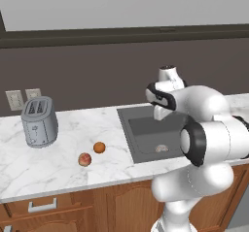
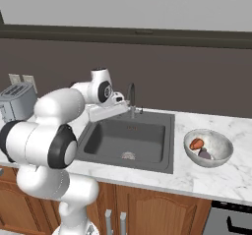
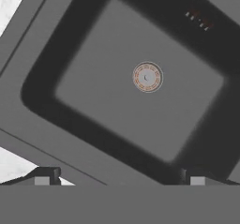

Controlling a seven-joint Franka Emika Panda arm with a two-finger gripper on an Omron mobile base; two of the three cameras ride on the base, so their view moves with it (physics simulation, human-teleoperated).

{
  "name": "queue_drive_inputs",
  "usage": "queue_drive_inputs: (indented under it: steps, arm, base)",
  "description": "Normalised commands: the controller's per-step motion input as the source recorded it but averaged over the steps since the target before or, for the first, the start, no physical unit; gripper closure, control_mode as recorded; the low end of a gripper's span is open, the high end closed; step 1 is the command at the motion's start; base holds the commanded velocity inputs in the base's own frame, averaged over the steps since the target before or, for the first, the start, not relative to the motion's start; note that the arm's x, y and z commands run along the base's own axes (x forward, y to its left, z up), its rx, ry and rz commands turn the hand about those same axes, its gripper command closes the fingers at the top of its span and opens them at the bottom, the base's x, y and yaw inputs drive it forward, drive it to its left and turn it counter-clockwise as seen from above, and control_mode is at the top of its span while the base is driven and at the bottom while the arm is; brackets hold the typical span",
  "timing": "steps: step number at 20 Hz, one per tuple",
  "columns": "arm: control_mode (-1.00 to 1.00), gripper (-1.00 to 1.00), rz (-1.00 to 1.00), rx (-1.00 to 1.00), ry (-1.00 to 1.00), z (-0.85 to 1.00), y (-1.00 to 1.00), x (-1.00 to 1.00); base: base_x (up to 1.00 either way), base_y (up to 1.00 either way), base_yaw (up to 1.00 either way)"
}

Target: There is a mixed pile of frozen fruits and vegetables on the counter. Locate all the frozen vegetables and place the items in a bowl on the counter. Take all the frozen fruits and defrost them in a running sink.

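Two fruits [image 1: 92, 153] sit on the counter [image 1: 58, 168], well left of the end effector [image 3: 119, 181], which hangs spread and empty over the sink [image 3: 140, 82]; veg already in bowl [image 2: 219, 153].

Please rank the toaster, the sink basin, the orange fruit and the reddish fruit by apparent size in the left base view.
1. sink
2. toaster
3. reddish fruit and orange fruit: look alike, unranked.
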Motion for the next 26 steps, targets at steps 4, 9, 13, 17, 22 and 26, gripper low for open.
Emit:
queue_drive_inputs:
  steps: [4, 9, 13, 17, 22, 26]
  arm:
    - [-1.00, -1.00, 0.00, 0.00, 0.01, -0.16, 0.57, -0.01]
    - [-1.00, -1.00, 0.00, 0.01, 0.10, -0.14, 0.56, -0.06]
    - [-1.00, -1.00, 0.02, 0.09, 0.12, -0.17, 0.42, -0.07]
    - [-1.00, -1.00, 0.01, 0.24, 0.02, -0.19, 0.20, 0.10]
    - [-1.00, -1.00, 0.00, 0.22, -0.10, -0.15, 0.22, 0.03]
    - [-1.00, -1.00, 0.01, 0.00, -0.01, -0.01, 0.51, 0.02]
  base:
    - [0.00, 0.00, 0.00]
    - [0.00, 0.00, 0.00]
    - [0.00, 0.00, 0.00]
    - [0.00, 0.00, 0.00]
    - [0.00, 0.00, 0.00]
    - [0.00, 0.00, 0.00]
